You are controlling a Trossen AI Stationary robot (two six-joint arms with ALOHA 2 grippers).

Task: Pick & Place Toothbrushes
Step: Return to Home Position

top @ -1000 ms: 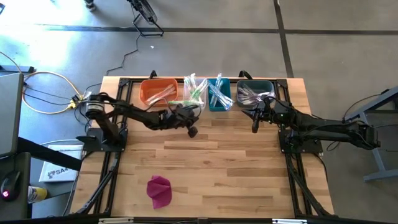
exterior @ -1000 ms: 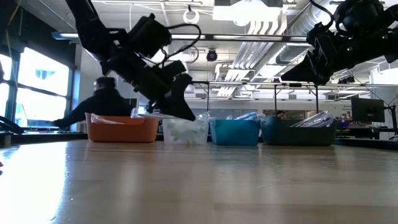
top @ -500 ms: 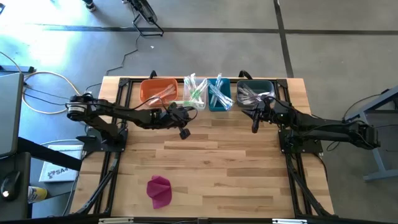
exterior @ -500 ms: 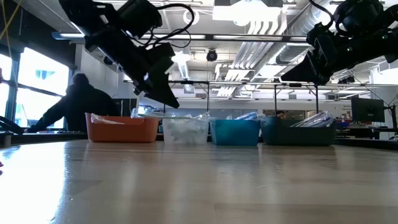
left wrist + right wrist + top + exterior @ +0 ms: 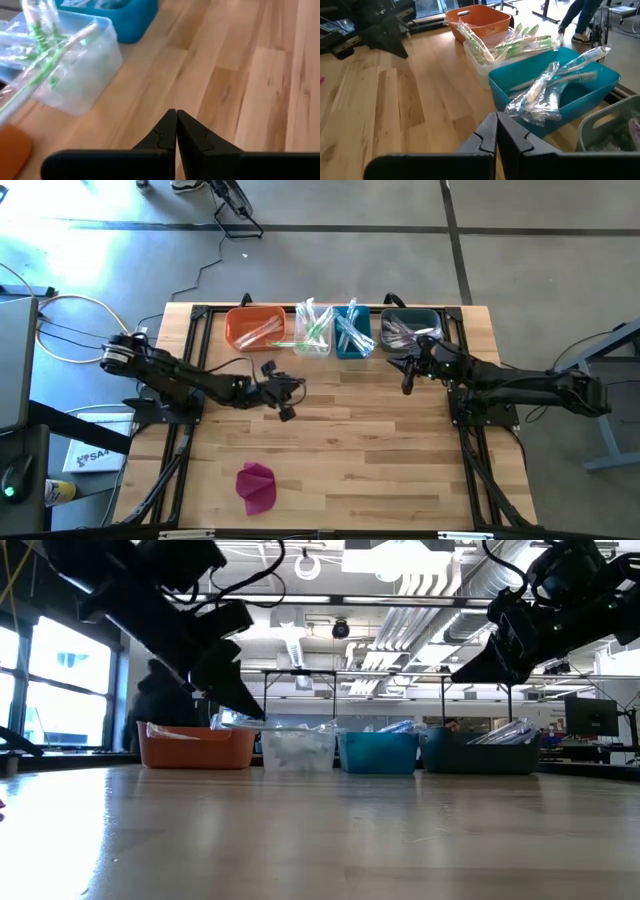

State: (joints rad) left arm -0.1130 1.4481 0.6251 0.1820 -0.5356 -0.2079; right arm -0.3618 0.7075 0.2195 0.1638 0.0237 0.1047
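left gripper (image 5: 287, 412) pulled back from transparent bin (image 5: 100, 55), fingers clenched, right gripper (image 5: 405, 387) clenched too

light: bright, overhead | low view: arms (image 5: 160, 610) backlit | floor (image 5: 90, 260) glare, left

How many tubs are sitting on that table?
4, side by side along the table's far edge: an orange tub, then a clear tub, a blue tub and a dark teal tub. None looks hidden.

Toothbrushes (image 5: 547, 95) in glossy clear wrappers, a translucent plastic bin (image 5: 95, 65), smooth pale wooden table (image 5: 380, 440)
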